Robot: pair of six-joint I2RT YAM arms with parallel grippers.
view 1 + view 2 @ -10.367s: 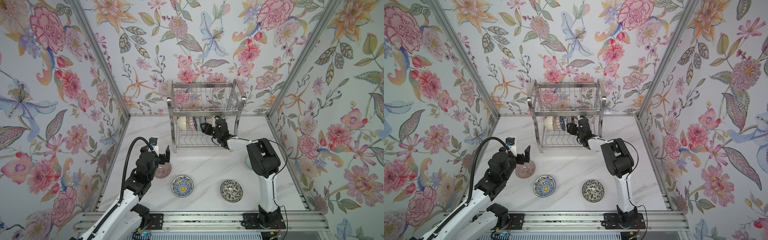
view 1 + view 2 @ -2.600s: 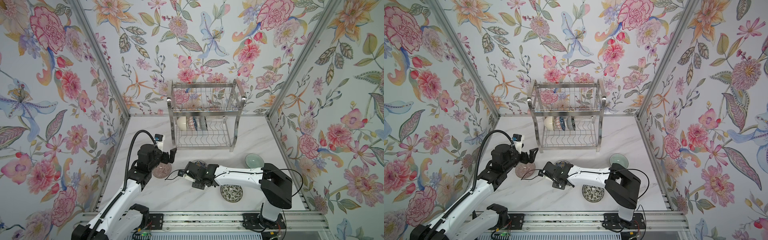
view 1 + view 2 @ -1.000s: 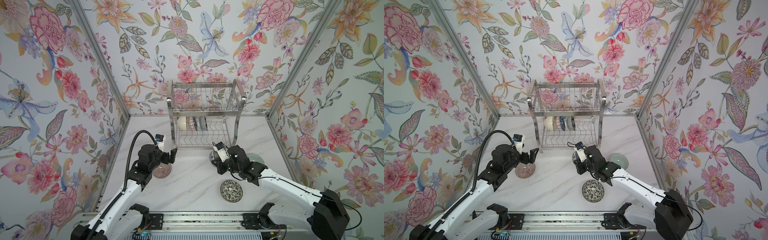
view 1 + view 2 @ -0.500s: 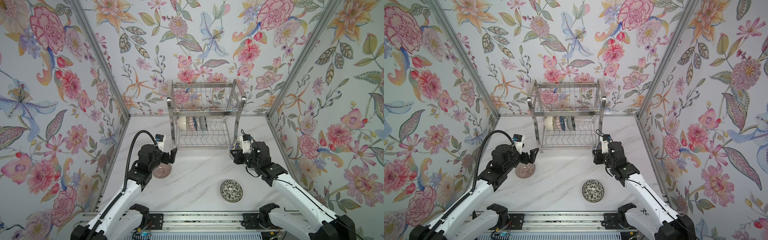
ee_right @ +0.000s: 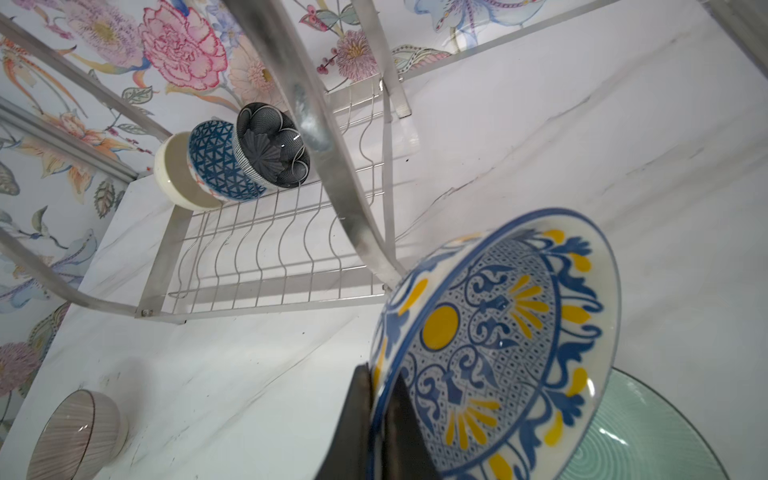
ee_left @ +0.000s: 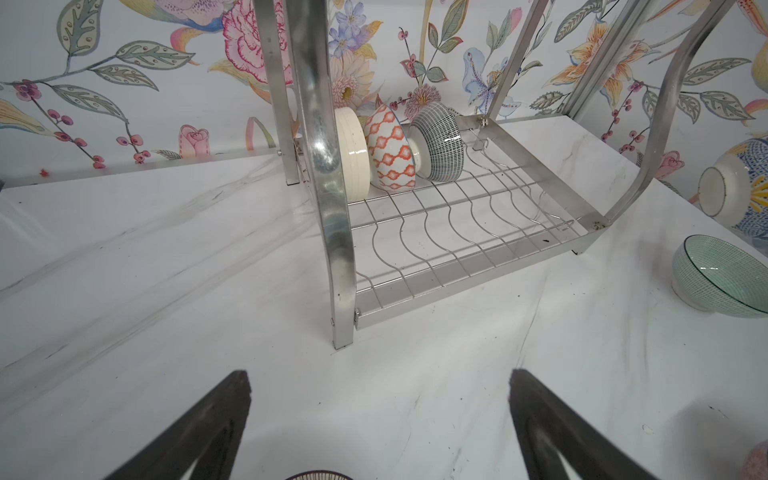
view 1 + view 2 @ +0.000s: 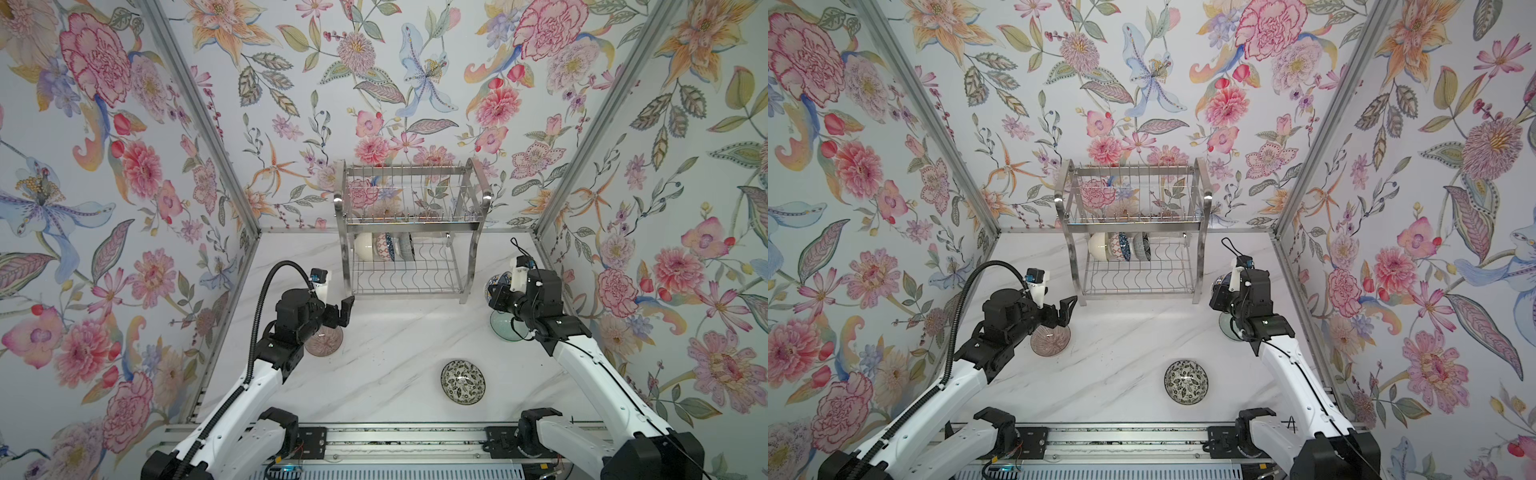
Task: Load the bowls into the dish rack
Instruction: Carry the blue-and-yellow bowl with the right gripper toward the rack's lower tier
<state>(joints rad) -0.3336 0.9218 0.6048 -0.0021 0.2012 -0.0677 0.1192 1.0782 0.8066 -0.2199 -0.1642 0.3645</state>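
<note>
The dish rack (image 7: 411, 227) (image 7: 1133, 226) stands at the back. A cream bowl (image 5: 170, 174), a blue lattice bowl (image 5: 216, 166) and a dark navy bowl (image 5: 270, 145) stand on edge at the left end of its lower shelf. My right gripper (image 5: 380, 415) is shut on the rim of the blue-white yellow-centred bowl (image 5: 498, 332) (image 7: 496, 282), held tilted in the air right of the rack, above the pale green bowl (image 7: 505, 328) (image 6: 723, 282). My left gripper (image 6: 380, 382) (image 7: 338, 311) hangs open and empty just above the mauve ribbed bowl (image 7: 326, 343). The black-white leafy bowl (image 7: 462, 381) (image 7: 1185, 381) lies front centre.
Floral walls close in the marble table (image 7: 386, 332) on three sides. The rack's flat right side frame (image 5: 316, 124) stands between the held bowl and the wavy shelf wires (image 5: 270, 249). Most shelf slots to the right of the three bowls hold nothing.
My right gripper has carried the yellow-centred bowl from in front of the rack rightward and back, to beside the rack's right frame. The left arm has shifted a little.
</note>
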